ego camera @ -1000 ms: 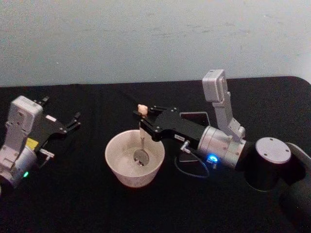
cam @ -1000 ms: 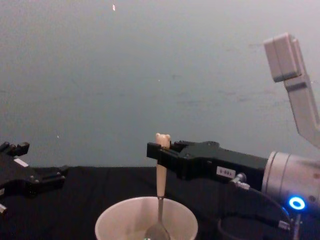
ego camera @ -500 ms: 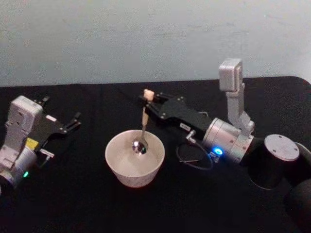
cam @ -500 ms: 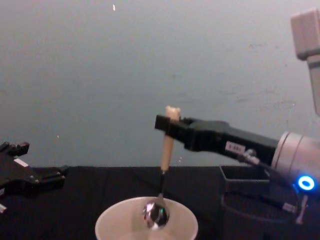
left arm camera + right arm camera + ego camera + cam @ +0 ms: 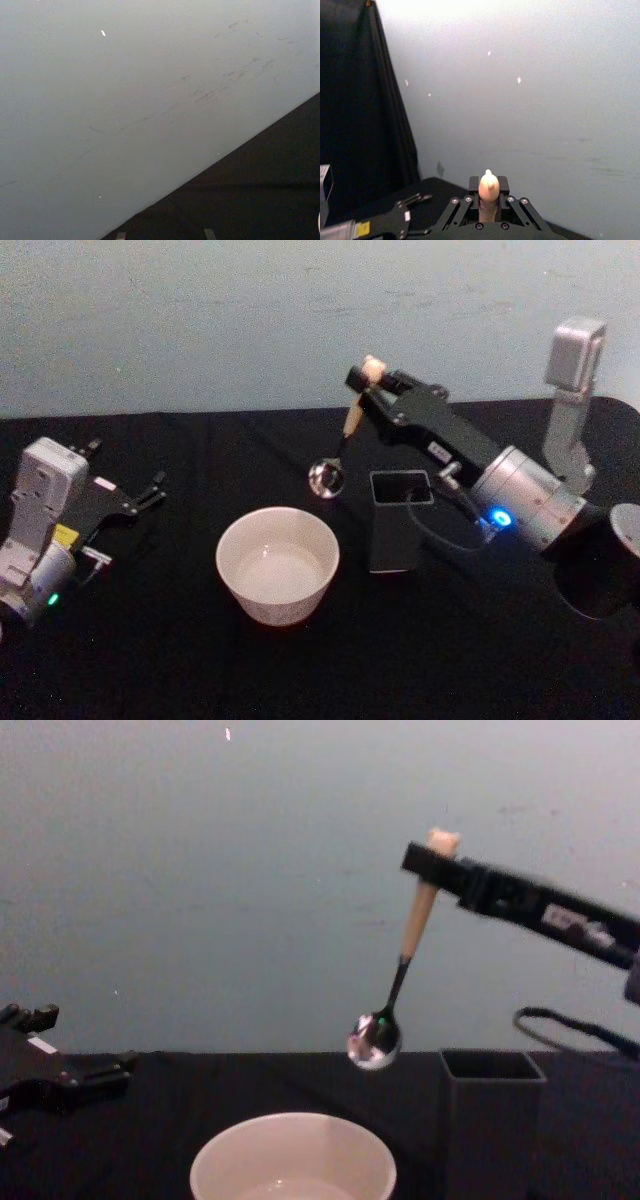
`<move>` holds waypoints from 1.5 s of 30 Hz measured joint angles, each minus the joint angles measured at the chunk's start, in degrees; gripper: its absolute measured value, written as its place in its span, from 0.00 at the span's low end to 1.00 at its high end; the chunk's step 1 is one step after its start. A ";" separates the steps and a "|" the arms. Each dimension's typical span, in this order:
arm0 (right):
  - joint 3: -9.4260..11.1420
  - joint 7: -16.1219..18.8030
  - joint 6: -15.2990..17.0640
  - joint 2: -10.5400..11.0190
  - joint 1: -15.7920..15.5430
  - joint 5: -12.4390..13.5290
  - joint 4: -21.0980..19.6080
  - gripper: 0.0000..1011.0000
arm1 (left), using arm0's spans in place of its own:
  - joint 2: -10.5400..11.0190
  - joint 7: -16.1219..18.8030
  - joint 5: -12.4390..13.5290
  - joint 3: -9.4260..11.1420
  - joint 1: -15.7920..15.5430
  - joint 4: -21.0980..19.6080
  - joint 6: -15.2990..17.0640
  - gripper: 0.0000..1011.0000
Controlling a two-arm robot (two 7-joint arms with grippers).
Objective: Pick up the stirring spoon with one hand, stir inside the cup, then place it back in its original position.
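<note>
Stirring spoon [image 5: 344, 432] lifted clear of cup [image 5: 232, 536], now hanging upper centre, your right gripper [image 5: 366, 379] clamping handle top; tilted spoon tip is risking catching holder box [image 5: 398, 530] rim as you're lifting it across; left gripper [image 5: 152, 491] idling mid-left, fingers apart

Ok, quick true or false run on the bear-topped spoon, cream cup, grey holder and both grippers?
1. The shiny metal spoon with cream bear-topped handle rests inside the round cream-white cup. False: it hangs tilted in the air, clear of the cup.
2. The right gripper is shut on the spoon's handle. True.
3. The tall dark grey square holder lies tipped over. False: it stands upright beside the cup.
4. The left gripper is open, holding nothing. True.
</note>
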 joint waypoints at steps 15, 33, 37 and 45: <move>4.83 -2.68 -0.47 4.24 -5.02 2.08 -7.21 0.21 | 0.00 0.00 0.00 0.00 0.00 0.00 0.00 0.99; 6.04 -4.31 -0.38 4.74 -6.62 0.96 -6.64 0.21 | 0.00 0.00 0.00 0.00 -0.01 0.00 0.00 0.99; 6.07 -4.34 -0.31 4.64 -6.51 0.61 -6.12 0.21 | 0.00 0.00 0.00 0.00 0.00 0.01 0.00 0.99; 5.56 -4.40 0.33 4.38 -6.11 -0.59 -4.42 0.21 | 0.00 0.00 0.00 0.00 0.00 0.01 0.00 0.99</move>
